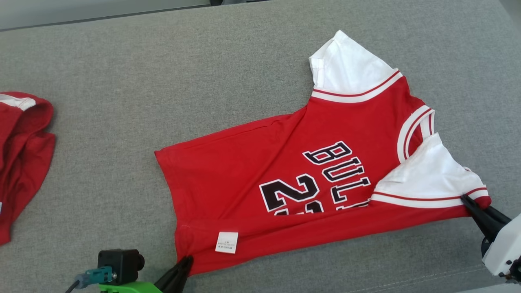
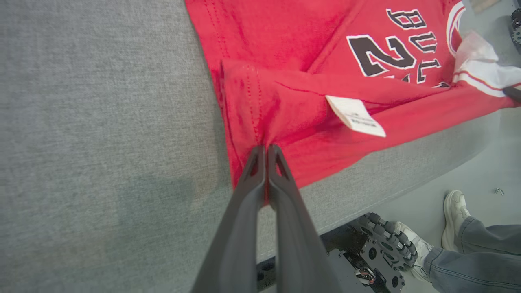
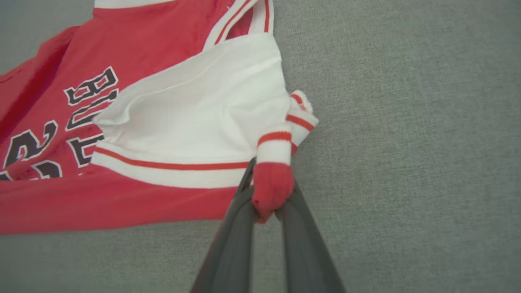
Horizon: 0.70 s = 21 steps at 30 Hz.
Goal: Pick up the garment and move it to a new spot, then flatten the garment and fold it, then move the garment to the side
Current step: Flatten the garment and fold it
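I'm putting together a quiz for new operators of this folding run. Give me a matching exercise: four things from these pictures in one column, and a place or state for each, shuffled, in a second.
1. left gripper
2. right gripper
3. white label
4. second red garment

A. crumpled at the left edge of the grey surface
B. shut on the hem corner of the jersey
C. lying on the folded-over red strip near the hem
D. shut on the jersey's striped sleeve edge

Pairs: 1-B, 2-D, 3-C, 4-A.

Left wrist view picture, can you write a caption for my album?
Left gripper shut on a hem corner of the red jersey, beside its white label, on the grey surface.
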Available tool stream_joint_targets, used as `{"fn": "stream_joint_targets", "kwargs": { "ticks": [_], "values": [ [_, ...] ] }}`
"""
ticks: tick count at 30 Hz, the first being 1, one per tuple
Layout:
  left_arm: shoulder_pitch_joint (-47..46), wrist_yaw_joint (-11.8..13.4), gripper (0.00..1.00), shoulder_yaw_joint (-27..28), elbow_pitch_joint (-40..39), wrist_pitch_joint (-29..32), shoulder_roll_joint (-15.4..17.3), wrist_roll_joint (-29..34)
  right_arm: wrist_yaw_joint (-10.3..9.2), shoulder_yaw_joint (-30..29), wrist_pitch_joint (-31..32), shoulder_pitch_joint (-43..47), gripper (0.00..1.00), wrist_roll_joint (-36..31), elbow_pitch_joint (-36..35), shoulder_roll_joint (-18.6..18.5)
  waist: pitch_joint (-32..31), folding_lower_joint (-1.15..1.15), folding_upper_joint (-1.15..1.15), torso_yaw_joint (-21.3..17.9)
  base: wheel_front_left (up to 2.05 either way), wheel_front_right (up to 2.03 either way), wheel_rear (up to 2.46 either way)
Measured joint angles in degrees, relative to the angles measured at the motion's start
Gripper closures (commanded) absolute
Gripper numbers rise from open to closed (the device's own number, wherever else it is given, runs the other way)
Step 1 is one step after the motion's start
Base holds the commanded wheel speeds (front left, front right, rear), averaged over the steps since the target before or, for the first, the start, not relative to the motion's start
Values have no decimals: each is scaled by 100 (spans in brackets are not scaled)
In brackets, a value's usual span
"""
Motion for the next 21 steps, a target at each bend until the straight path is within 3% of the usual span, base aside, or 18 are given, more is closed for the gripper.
{"fn": "stream_joint_targets", "kwargs": {
  "ticks": [8,9,10,11,15,21],
  "values": [
    [23,-110,100,-201,357,35,-144,-121,-2,67,296,184,100,-63,-108,153,67,0,0,12,0,0,0],
    [0,-135,94,-227,439,9,-183,-115,-2,79,294,179,91,-92,-75,165,77,0,0,12,0,0,0],
    [-5,-151,60,-272,490,-14,-213,-103,-2,86,285,170,55,-144,-41,163,85,0,0,13,0,0,0],
    [-5,-157,0,-290,537,-51,-264,-92,-2,86,255,160,0,-207,0,157,93,0,0,14,0,0,0],
    [-6,-158,0,-252,611,-186,-311,-71,-3,33,238,134,0,-333,115,112,105,0,0,36,0,0,0],
    [-105,59,0,159,309,-278,18,120,-4,-333,151,-243,0,-454,-60,-236,182,0,0,109,0,0,0]
  ]
}}
